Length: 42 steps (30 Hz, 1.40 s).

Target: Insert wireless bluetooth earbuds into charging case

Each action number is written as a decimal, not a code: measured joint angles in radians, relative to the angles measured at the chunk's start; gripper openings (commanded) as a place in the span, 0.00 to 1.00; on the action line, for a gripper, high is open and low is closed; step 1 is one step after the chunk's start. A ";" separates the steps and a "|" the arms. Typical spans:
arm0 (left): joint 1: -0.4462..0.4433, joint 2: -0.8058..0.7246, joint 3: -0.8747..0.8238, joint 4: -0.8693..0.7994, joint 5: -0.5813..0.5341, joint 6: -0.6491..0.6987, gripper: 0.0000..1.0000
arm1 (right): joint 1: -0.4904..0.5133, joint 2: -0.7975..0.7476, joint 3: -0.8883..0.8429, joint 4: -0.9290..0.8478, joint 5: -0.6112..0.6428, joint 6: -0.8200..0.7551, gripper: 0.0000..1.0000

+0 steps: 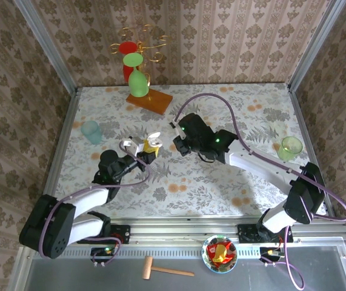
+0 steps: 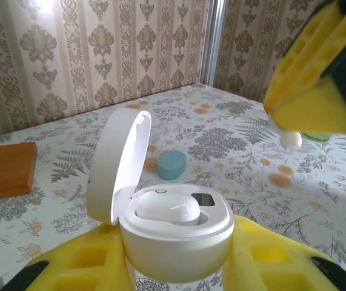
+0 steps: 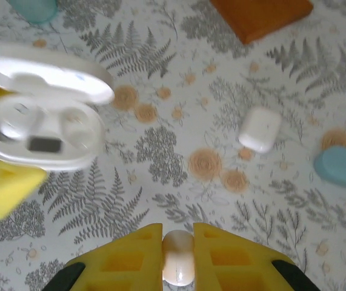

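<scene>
The right gripper (image 3: 178,242) pinches a tiny white plastic earbud (image 3: 178,259); the left gripper (image 2: 179,270) clamps the open white pebble-shaped case (image 2: 119,163), a second white earbud (image 2: 168,207) seated inside.

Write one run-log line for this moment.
left gripper: holds open charging case, one earbud seated | right gripper: pinches second earbud | stage: not yet inserted

No legible text, brand, number or sign in any view. The open white charging case (image 2: 179,248) has a small dark rectangular window (image 2: 204,199) between its wells, but nothing on it is readable. The wallpaper (image 2: 69,54) and table cover (image 2: 318,200) carry only damask, floral and fern patterns, no lettering.
</scene>
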<state>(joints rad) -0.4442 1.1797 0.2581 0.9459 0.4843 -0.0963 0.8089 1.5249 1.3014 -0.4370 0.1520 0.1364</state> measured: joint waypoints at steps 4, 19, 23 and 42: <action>-0.032 0.037 0.000 0.036 -0.003 -0.014 0.26 | 0.023 0.007 0.013 0.046 0.003 -0.036 0.14; -0.046 0.069 0.011 0.120 0.030 -0.059 0.26 | 0.030 0.089 0.040 0.132 -0.002 -0.082 0.13; -0.046 0.069 0.011 0.125 0.038 -0.064 0.26 | 0.030 0.093 0.040 0.144 -0.006 -0.082 0.13; -0.046 0.071 0.012 0.132 0.043 -0.069 0.26 | 0.024 0.109 0.040 0.154 -0.100 -0.106 0.26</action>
<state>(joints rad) -0.4904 1.2503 0.2703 1.0775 0.5274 -0.1658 0.8326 1.6337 1.3418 -0.2829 0.0525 0.0299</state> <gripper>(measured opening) 0.323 0.219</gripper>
